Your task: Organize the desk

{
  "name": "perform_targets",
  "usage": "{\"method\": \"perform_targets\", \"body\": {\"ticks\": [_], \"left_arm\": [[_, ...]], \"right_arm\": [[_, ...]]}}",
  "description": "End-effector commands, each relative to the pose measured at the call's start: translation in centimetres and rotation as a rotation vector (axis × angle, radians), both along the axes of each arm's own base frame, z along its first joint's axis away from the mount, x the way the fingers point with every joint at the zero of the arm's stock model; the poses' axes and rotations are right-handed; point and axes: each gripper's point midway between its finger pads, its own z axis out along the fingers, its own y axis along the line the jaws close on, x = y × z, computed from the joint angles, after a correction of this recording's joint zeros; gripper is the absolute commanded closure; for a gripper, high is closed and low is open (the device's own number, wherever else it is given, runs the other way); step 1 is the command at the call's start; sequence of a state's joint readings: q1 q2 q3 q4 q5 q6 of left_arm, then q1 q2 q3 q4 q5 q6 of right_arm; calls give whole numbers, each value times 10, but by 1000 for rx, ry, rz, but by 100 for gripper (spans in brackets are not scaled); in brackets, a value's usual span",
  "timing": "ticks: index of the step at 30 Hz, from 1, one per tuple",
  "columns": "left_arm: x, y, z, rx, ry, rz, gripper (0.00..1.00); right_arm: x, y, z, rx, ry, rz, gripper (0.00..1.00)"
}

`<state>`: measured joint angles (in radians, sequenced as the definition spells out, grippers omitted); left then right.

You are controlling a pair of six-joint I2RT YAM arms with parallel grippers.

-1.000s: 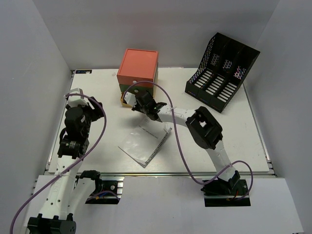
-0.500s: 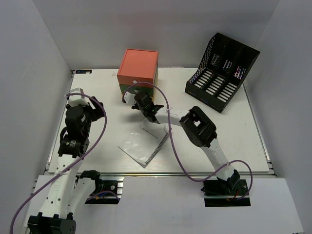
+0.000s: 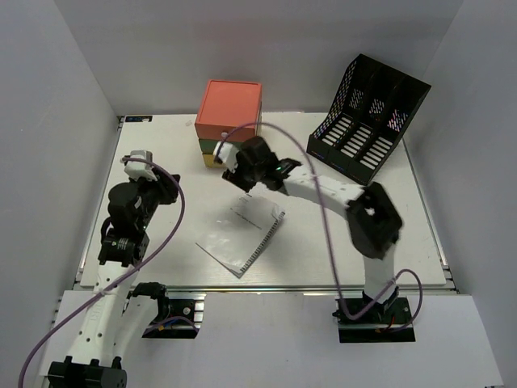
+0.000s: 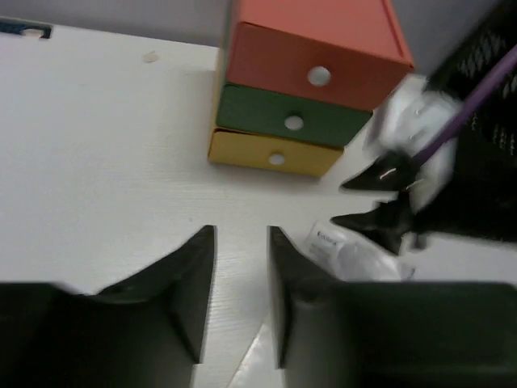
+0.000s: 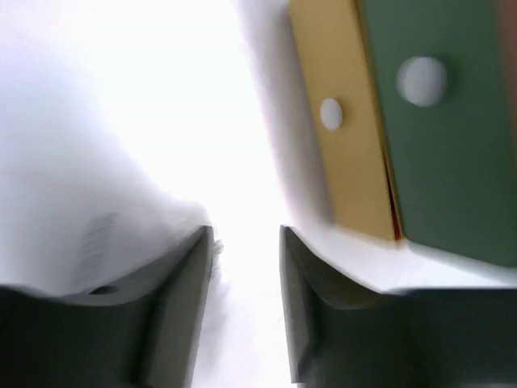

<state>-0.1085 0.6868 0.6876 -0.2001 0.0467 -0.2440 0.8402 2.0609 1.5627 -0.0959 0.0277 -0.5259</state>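
Left of the small orange, green and yellow drawer box (image 3: pixel 229 109), over the large flat white desk (image 3: pixel 161 137): left gripper (image 4: pixel 241 242), fingers apart on nothing, aimed toward the box front. Near side of that box, flat on the desk: thin clear plastic sleeve with a ribbed edge (image 3: pixel 242 234), long axis slanting from near-left up toward the box. Just before the box's yellow bottom drawer (image 5: pixel 343 162), between box and sleeve: right gripper (image 5: pixel 246 234), fingers apart and empty, sleeve's far corner close beside. Right of the box, well apart: tall black mesh file rack (image 3: pixel 367 121). Judged nearer the sleeve: right arm. Probably calls for a short reach away from the box front, jaws set across that slant.
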Motion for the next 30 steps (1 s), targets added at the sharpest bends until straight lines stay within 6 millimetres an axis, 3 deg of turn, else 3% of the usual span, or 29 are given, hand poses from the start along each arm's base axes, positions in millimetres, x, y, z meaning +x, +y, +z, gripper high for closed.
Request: {"method": "perform_targets", "body": {"ticks": [1, 2, 3, 4, 6, 7, 9, 10, 13, 18, 21, 25, 30], "left_arm": [[-6, -39, 9, 0, -66, -244, 63], [-11, -54, 8, -6, -61, -339, 73], [-2, -55, -3, -5, -26, -340, 74], [-8, -71, -9, -19, -1, -438, 74], [-11, -90, -17, -35, 36, -554, 59], [-8, -98, -33, -58, 94, -599, 49], [-11, -112, -43, -96, 152, -687, 24], [-7, -116, -61, -119, 223, -712, 20], [-3, -124, -85, -142, 325, -730, 15], [2, -124, -117, -91, 428, -667, 14], [4, -124, -140, -30, 505, -614, 14], [7, -116, -162, 34, 586, -534, 14], [4, -116, -178, 97, 648, -500, 14]], "right_arm": [[-73, -12, 106, 259, 219, 112, 44], [-78, -21, 110, 282, 258, 99, 33], [-84, -41, 122, 311, 309, 54, 30], [-93, -53, 112, 305, 370, 38, 25], [-101, -79, 115, 340, 451, -27, 20], [-103, -104, 97, 333, 532, -81, 19], [-121, -121, 97, 364, 608, -100, 18], [-127, -140, 86, 381, 663, -131, 18], [-152, -160, 66, 407, 815, -147, 14], [-173, -173, 43, 467, 962, -159, 11], [-171, -171, 34, 501, 1038, -192, 11], [-165, -163, 13, 522, 1215, -228, 11], [-141, -155, -15, 517, 1259, -301, 11]]}}
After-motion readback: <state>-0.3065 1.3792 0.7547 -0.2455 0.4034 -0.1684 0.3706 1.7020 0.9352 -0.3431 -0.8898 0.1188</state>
